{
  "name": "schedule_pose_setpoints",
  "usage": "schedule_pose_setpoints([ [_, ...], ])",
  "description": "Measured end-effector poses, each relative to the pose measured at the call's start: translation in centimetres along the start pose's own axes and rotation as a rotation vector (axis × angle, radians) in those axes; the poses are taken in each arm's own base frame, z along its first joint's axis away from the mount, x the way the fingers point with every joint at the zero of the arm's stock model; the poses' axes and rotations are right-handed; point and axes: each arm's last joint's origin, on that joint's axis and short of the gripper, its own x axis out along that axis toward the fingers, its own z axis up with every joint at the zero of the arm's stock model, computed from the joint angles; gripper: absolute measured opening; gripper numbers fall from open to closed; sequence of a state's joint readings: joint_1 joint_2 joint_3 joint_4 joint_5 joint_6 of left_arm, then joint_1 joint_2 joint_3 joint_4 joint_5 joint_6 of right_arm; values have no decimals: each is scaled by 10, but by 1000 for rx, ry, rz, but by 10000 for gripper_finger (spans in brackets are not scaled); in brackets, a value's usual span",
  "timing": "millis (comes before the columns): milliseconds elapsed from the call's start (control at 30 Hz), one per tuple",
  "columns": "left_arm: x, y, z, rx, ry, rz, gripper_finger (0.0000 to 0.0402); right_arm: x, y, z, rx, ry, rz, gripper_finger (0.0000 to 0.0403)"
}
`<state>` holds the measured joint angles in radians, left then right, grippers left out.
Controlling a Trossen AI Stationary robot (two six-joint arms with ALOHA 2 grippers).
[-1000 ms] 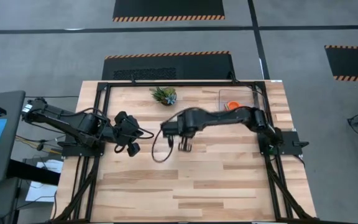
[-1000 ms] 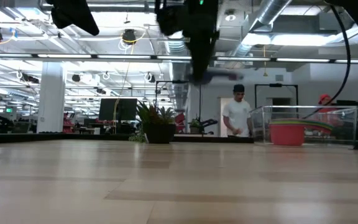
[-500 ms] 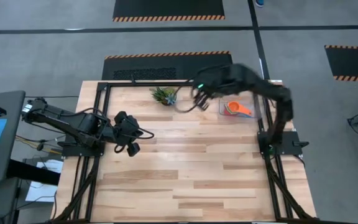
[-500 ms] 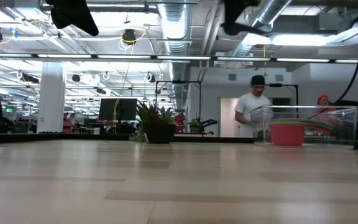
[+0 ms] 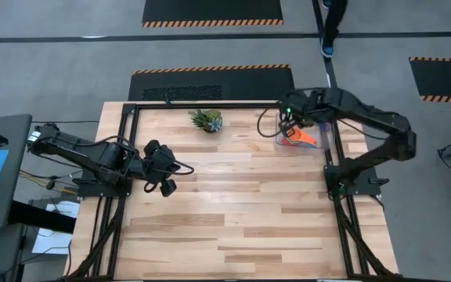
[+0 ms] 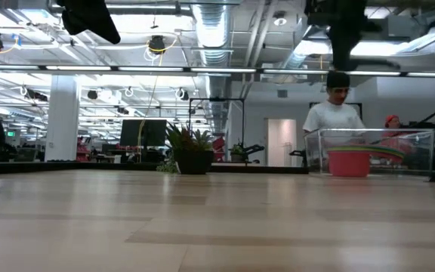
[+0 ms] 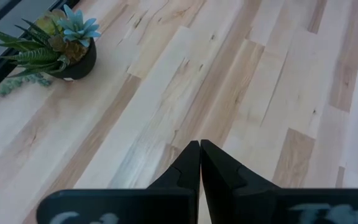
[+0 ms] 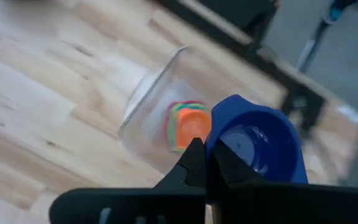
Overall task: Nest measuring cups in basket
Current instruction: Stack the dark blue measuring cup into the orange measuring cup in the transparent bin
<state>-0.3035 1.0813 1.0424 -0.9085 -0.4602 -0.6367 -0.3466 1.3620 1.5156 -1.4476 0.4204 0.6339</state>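
One blue cup (image 8: 257,146) in right claw (image 8: 205,163) above basket (image 8: 151,112)

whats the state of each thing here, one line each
right gripper: shut on the blue cup, above the basket
blue cup: held, not yet in the basket
basket: upright, holds nested cups
nested cups: stacked, orange innermost
left gripper: shut, empty
potted plant: upright

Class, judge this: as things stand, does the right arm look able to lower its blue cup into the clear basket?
Probably yes. The right gripper, shut on the blue measuring cup, hangs above the basket, whose open top shows only nested cups inside.
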Motion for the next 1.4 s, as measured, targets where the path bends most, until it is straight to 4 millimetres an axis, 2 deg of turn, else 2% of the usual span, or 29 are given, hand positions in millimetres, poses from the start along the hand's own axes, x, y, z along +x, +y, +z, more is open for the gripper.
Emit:
schedule_pose_setpoints([
  [167,0,0,1,-2,-14,17,0,47,2,-15,39,2,75,5],
  [300,0,0,1,-2,-15,18,0,76,-4,-26,67,77,72,5],
  [500,0,0,1,-2,-15,18,0,103,-13,-37,101,170,88,5],
  [633,0,0,0,-1,-14,18,0,118,-13,-40,117,166,128,5],
  [1000,0,0,0,-10,-15,18,0,127,-19,-37,15,121,127,5],
  [1167,0,1,1,-15,-15,19,0,127,-18,-37,-113,119,160,6],
  [1400,0,1,1,-42,-17,20,0,136,-15,-38,-111,160,167,7],
])
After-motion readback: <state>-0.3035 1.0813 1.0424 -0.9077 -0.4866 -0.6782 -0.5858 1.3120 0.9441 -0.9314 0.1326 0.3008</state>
